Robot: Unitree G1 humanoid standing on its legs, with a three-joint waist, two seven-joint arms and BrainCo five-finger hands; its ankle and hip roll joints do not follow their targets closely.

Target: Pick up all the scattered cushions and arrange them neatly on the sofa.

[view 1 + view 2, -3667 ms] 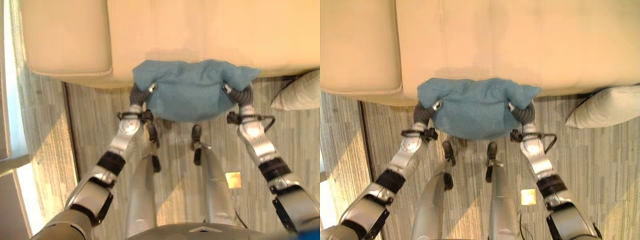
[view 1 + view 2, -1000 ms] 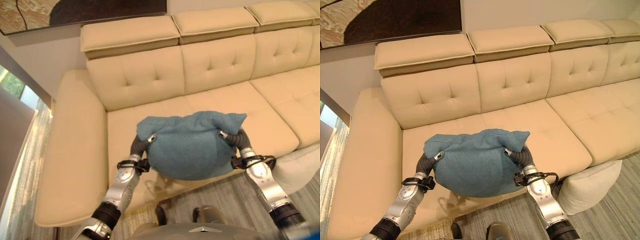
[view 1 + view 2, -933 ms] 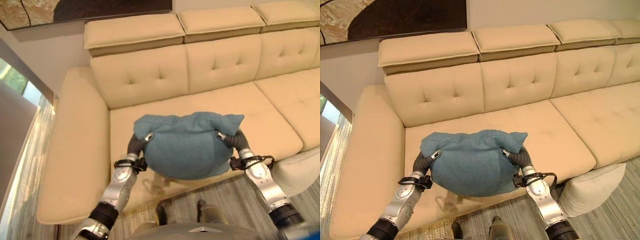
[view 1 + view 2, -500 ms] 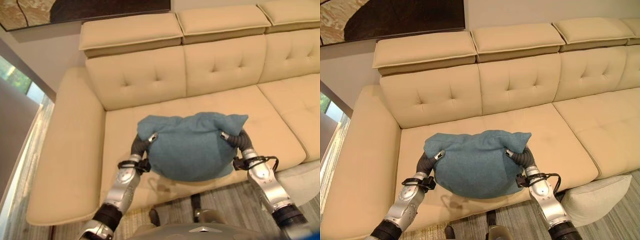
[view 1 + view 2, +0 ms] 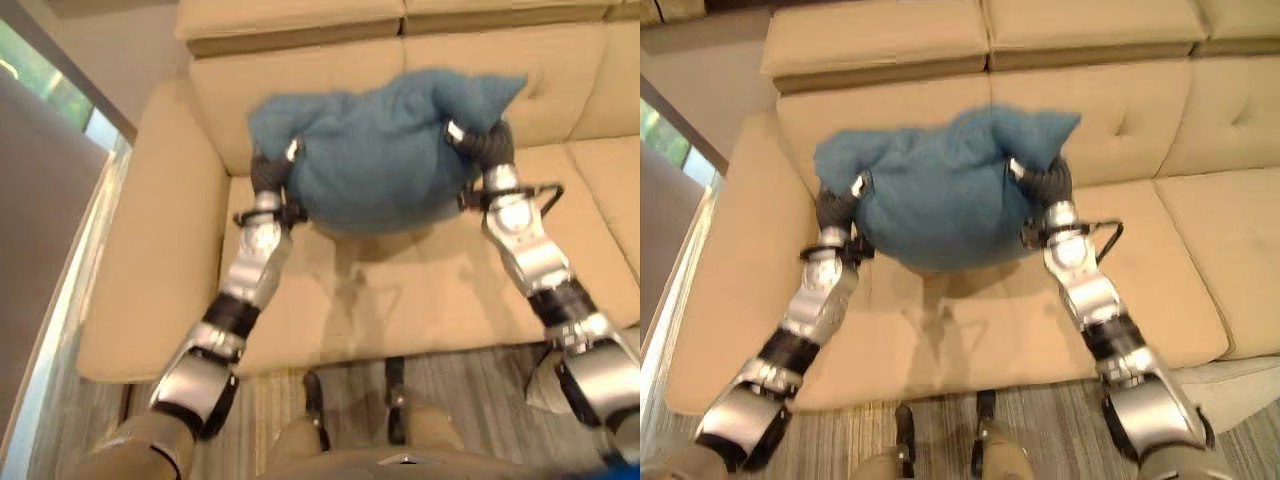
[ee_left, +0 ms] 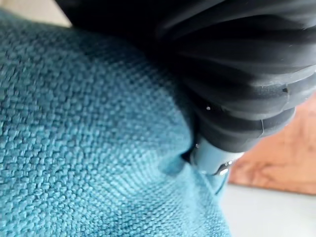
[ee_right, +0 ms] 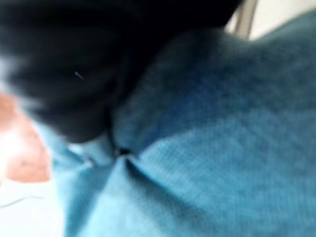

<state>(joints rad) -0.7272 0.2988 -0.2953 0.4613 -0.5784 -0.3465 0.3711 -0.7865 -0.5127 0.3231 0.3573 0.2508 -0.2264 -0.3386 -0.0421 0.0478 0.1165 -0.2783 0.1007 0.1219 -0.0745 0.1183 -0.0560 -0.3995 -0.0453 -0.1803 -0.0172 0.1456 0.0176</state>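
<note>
Blue cushion point(image 5: 385, 150) held between left hand point(image 5: 268, 172) and right hand point(image 5: 487, 147), raised above the beige sofa point(image 5: 150, 260) seat before its tufted backrest; finger state cannot be told, buried in fabric; striped grey floor point(image 5: 1060, 430) below; window point(image 5: 60, 100) at left.

Both arms reach forward and slightly inward, wrists raised. The left hand point(image 5: 268, 172) presses against one side of the blue cushion point(image 5: 375, 160) and the right hand point(image 5: 484, 145) against the other, with the cushion between them. Each hand's fingers are buried in the fabric, so their curl cannot be read.
</note>
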